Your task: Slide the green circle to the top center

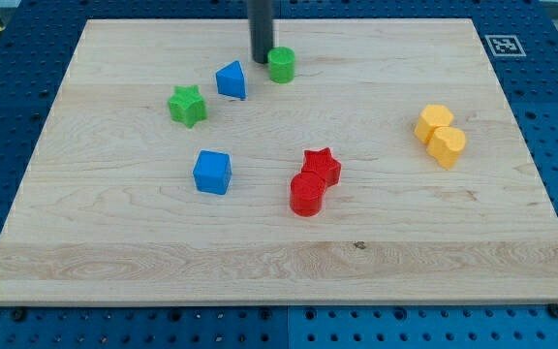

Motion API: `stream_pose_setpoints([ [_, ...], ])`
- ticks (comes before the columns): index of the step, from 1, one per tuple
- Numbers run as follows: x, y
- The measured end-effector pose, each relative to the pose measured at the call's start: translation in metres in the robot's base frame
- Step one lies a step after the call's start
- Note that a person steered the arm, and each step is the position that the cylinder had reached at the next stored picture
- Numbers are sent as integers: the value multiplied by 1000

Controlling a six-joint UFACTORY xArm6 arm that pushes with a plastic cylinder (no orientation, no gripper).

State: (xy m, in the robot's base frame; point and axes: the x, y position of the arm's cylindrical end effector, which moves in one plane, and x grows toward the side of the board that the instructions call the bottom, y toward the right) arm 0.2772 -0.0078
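Across the wooden table (114, 242), going from the view's left: green star (188, 105) in the upper-left area. Blue cube (212, 172) sits below it, toward the middle. Blue wedge-like block (232, 79) lies up and to the right of the star, near it but apart. My tip (262, 60) comes next, rod vertical, standing just left of the green circle (281, 65) and touching or nearly touching its side; contact cannot be confirmed. Green circle is near the view's top, about at centre. No jaws on this rod, so no open or closed state applies. Red circle (306, 195) and red star (322, 166) touch, right of centre. Two yellow blocks (434, 121) (447, 145) touch at far right.
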Motion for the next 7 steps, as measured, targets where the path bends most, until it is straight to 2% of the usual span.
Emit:
stream_pose_setpoints([
  [1,6,50],
  [3,71,122],
  [4,74,124],
  [5,36,124],
  [6,24,112],
  [7,59,84],
])
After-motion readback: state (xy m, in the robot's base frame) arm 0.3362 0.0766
